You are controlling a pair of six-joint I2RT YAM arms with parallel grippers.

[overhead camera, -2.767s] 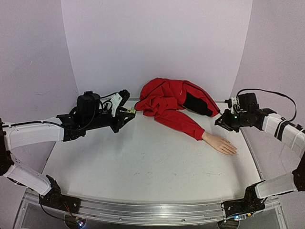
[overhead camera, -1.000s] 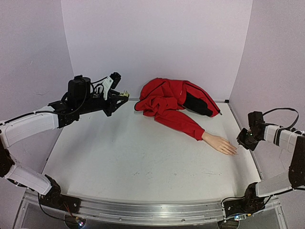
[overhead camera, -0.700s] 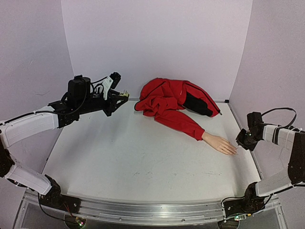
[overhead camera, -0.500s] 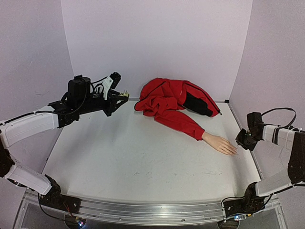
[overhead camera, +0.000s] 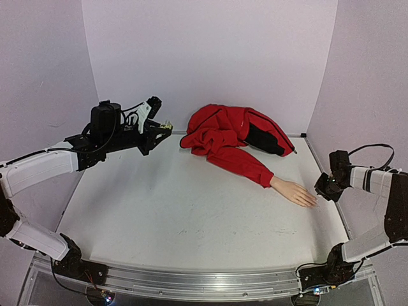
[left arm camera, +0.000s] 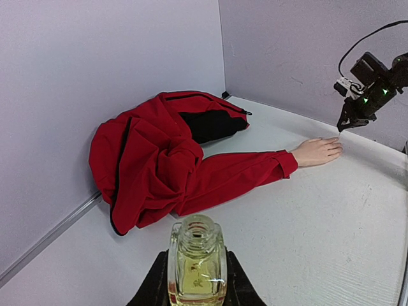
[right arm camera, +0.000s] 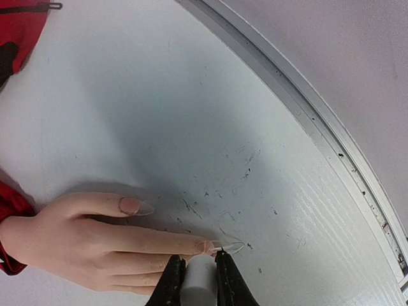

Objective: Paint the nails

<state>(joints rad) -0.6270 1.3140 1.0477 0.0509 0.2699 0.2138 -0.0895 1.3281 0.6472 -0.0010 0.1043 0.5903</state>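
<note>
A pale mannequin hand [overhead camera: 294,191] [right arm camera: 83,239] lies flat on the table, sticking out of a red jacket sleeve [overhead camera: 245,166] [left arm camera: 242,172]. Its nails are long and clear; one [right arm camera: 135,206] lies free. My right gripper [overhead camera: 320,189] [right arm camera: 199,260] is shut on a white brush handle [right arm camera: 201,280], low over the fingertips, and the brush tip rests at another nail [right arm camera: 224,245]. My left gripper [overhead camera: 164,127] [left arm camera: 196,275] hovers at the back left, shut on a small uncapped clear bottle [left arm camera: 196,255] of yellowish liquid, held upright.
The red jacket [overhead camera: 233,134] is bunched against the back wall. A metal rail [right arm camera: 319,140] runs along the table's right edge, close beside the right gripper. The white table [overhead camera: 191,217] has dark scuffs near the hand.
Over the last second my right gripper has crept slightly left, closer to the hand's fingertips. The left arm and bottle have not moved.
</note>
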